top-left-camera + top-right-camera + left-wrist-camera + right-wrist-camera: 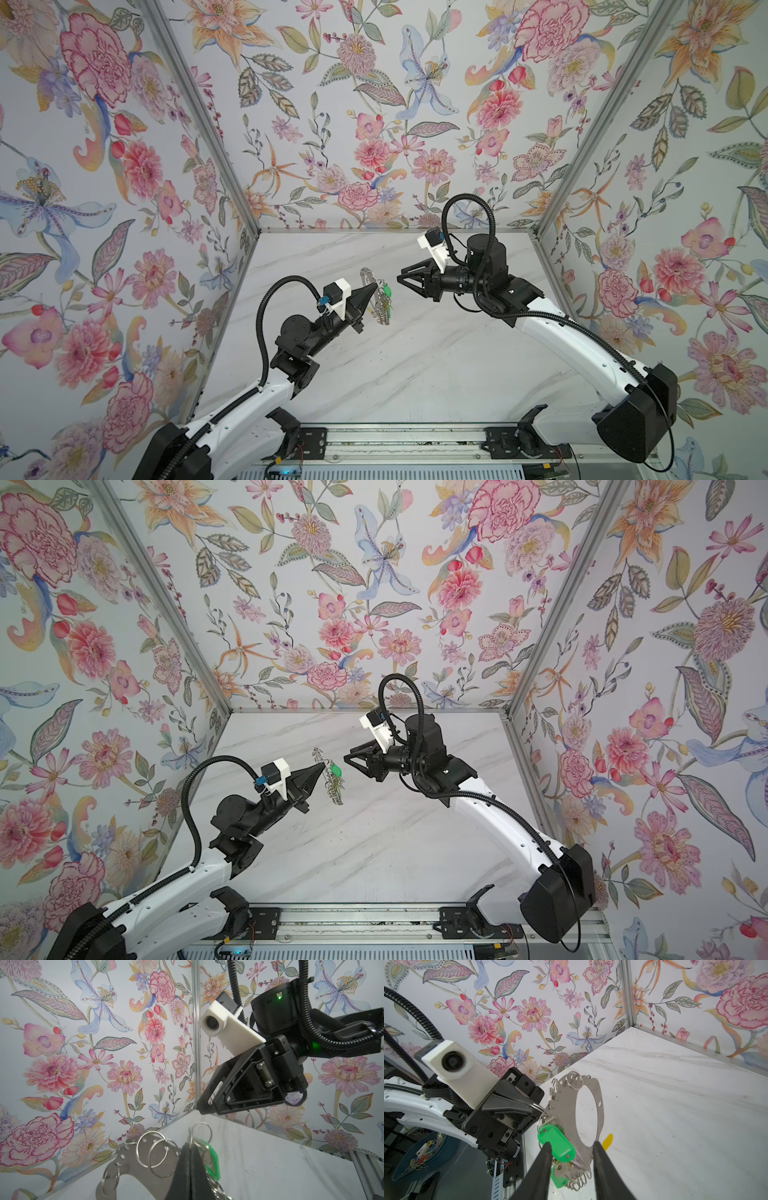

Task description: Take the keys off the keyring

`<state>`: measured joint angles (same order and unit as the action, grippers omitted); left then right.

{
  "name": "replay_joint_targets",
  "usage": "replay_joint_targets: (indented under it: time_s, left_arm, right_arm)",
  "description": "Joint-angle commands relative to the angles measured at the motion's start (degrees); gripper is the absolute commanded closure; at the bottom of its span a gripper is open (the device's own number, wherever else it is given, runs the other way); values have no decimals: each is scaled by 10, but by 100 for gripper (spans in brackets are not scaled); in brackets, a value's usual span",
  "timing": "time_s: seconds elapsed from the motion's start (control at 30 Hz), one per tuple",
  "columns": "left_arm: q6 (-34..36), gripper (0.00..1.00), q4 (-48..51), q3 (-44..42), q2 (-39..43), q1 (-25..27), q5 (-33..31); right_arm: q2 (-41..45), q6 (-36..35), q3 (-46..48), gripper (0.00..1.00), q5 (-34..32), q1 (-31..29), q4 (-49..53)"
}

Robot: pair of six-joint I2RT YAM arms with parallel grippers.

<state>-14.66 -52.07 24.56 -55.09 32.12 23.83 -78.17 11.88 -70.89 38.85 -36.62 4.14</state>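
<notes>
The left gripper (536,1108) is clenched on the edge of the keyring (564,1101), holding the grey crescent plate up off the tabletop (415,365) near the middle of both top views. I cannot tell whether it pinches the plate or only a wire ring. If it is only a ring, I'd expect the plate to swivel or slip as soon as anything tugs on it. The right gripper (400,278) hangs just beside it, released, its jaws apart and holding nothing. In the right wrist view its fingers frame a green-tagged key (556,1145), with a second green tag (558,1180) below that and a yellow tag (608,1140) peeping from behind the plate. The tags crowd together, so a closing bite could take two at once or catch the plate. A key pulled free carelessly would likely drop and skitter. The tabletop is white with grey marble veining and a few dark specks (583,1136). Floral wallpaper (374,104) rises on three sides between aluminium posts (199,116), and a metal rail (395,440) runs along the bottom of the frame.
</notes>
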Motion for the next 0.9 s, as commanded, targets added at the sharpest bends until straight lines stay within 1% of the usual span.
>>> replay_joint_targets:
  time_s: [0.0,0.2,0.27,0.33,0.5,0.57,0.73,0.87]
  left_arm:
    - [-12,100,-27,19,-2,-6,14]
    - [-16,100,-32,17,-10,-6,15]
    - [-15,100,-33,17,-11,-6,15]
    - [-16,100,-36,17,-11,-6,16]
    - [-16,100,-35,15,-6,-6,12]
    - [-17,100,-39,14,-6,-6,14]
    - [-27,100,-55,14,-2,-6,19]
    - [-21,100,-52,17,1,-6,15]
  right_arm:
    - [-18,18,-16,65,12,-20,-31]
    - [-31,32,-19,65,21,-35,-40]
    - [-35,32,-18,67,17,-38,-38]
    - [-36,32,-17,72,13,-38,-35]
    - [-45,44,-9,92,14,-28,-33]
    - [-54,56,-9,96,29,-22,-36]
    - [-80,105,3,100,70,-10,-79]
    - [-115,137,-6,100,139,-9,-84]
